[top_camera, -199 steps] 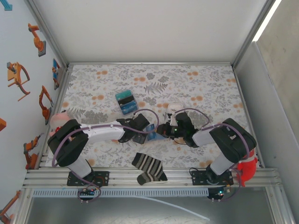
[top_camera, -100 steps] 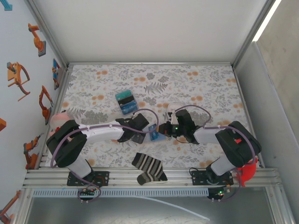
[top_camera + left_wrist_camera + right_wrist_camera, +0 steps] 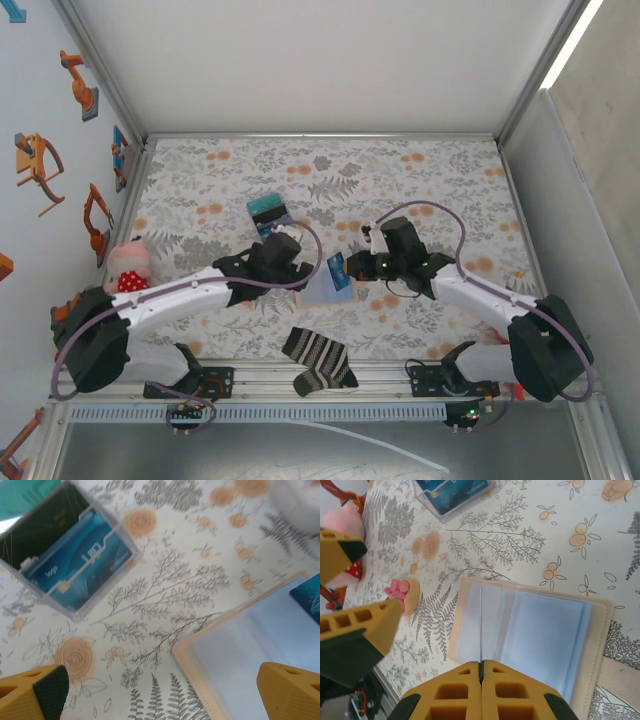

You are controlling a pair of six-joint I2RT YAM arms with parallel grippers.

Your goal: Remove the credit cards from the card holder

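pinching seemingly a thin flat card point(image 3: 480, 625), right gripper point(image 3: 481, 666) hangs over soft tan card holder point(image 3: 540, 630); left gripper point(image 3: 165, 685) gapes empty.

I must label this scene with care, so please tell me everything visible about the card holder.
The card holder is a small bifold wallet, lying open and flat on the floral tablecloth. Its rim looks like soft tan material; inside are glossy pale blue-grey pocket panels. The right gripper, shut on a thin credit card, hangs above it; whether that card touches the holder I cannot tell.
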